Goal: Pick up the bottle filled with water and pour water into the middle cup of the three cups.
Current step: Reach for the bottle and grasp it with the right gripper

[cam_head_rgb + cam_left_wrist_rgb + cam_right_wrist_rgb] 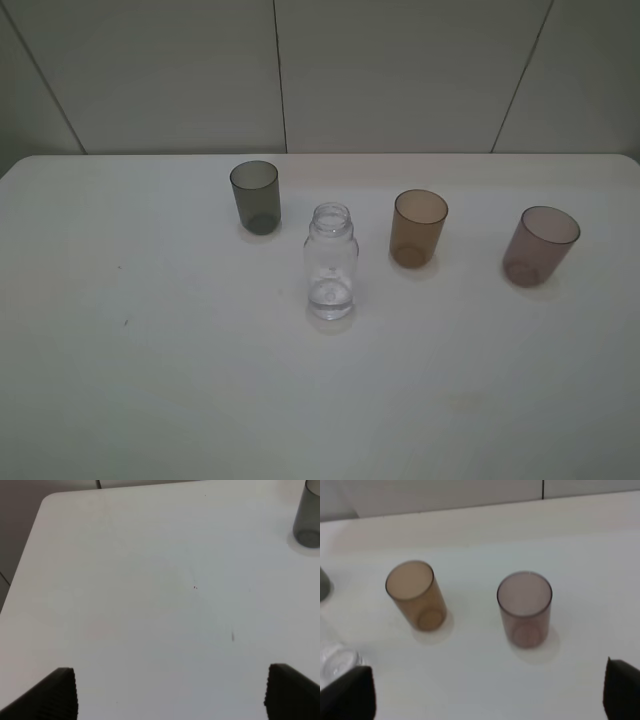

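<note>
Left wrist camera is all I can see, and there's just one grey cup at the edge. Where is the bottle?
Observer: The bottle stands upright with no cap. It is nearer the robot than the grey cup and off to that cup's right.
Operator: Are there more cups?
Observer: Yes, an amber cup in the middle and a pink cup on the right.
Operator: Is anything holding the bottle?
Observer: No. The right fingers are open and empty, and the bottle sits close beside one of them.
</note>
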